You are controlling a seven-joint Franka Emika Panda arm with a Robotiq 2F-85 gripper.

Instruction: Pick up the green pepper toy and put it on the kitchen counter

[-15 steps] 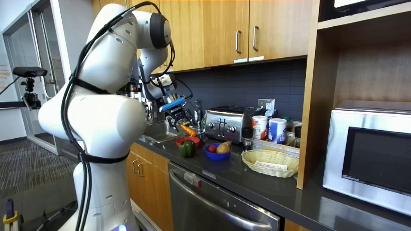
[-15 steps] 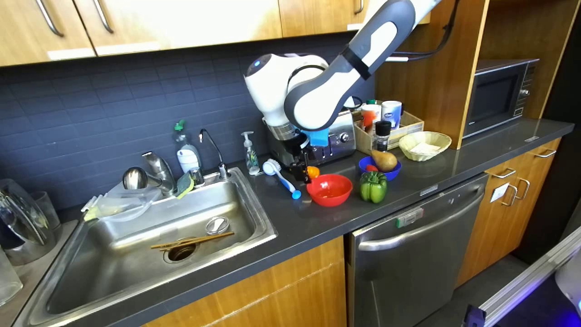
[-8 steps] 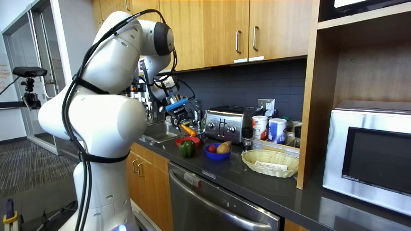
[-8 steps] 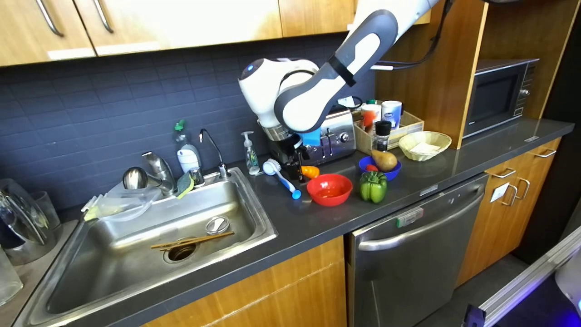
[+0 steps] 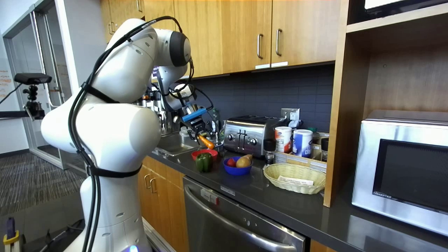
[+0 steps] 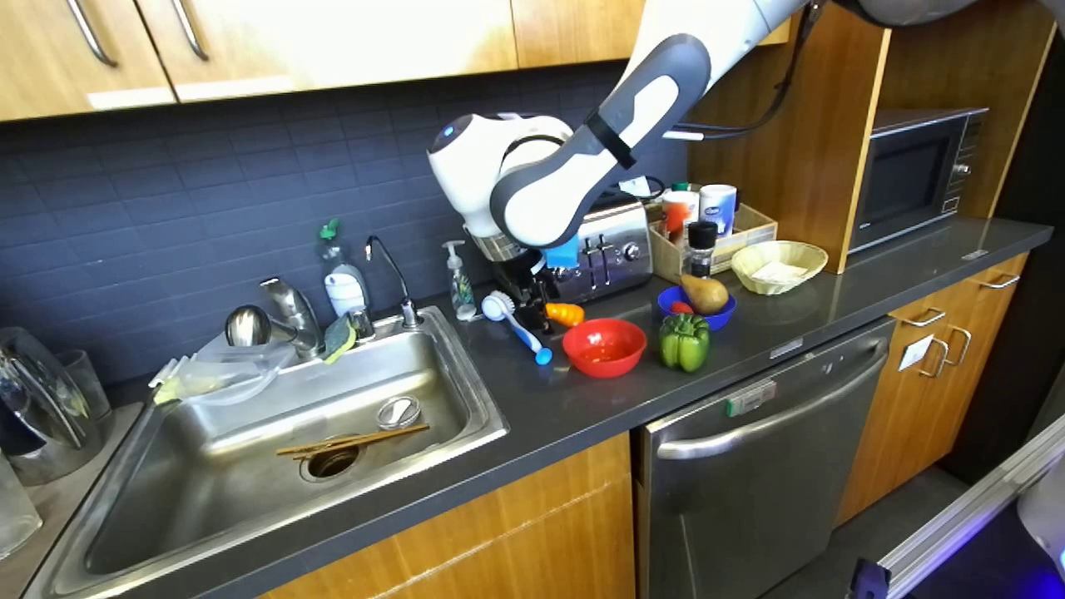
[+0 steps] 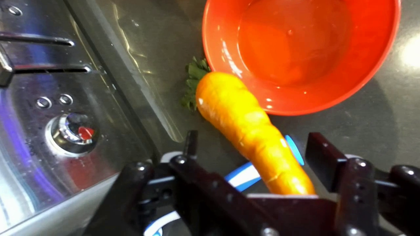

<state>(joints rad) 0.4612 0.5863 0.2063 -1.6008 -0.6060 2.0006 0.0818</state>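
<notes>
The green pepper toy sits upright on the dark kitchen counter, in front of the red bowl. It also shows in the exterior view, right of that bowl on the counter. It is out of the wrist view. My gripper is open. Its fingers stand apart on either side of an orange carrot, with gaps visible on both sides. In the exterior views the gripper is low at the carrot's thin end, behind the red bowl and away from the pepper.
The red bowl stands between gripper and pepper. A blue bowl with a pear and a red piece is right of the pepper. The toaster is behind. A blue-white brush lies under the gripper; the sink is left.
The arm has lowered and the gripper has shifted slightly away from the red bowl toward the sink side. More of the carrot shows now. The pepper and bowls have not moved.
</notes>
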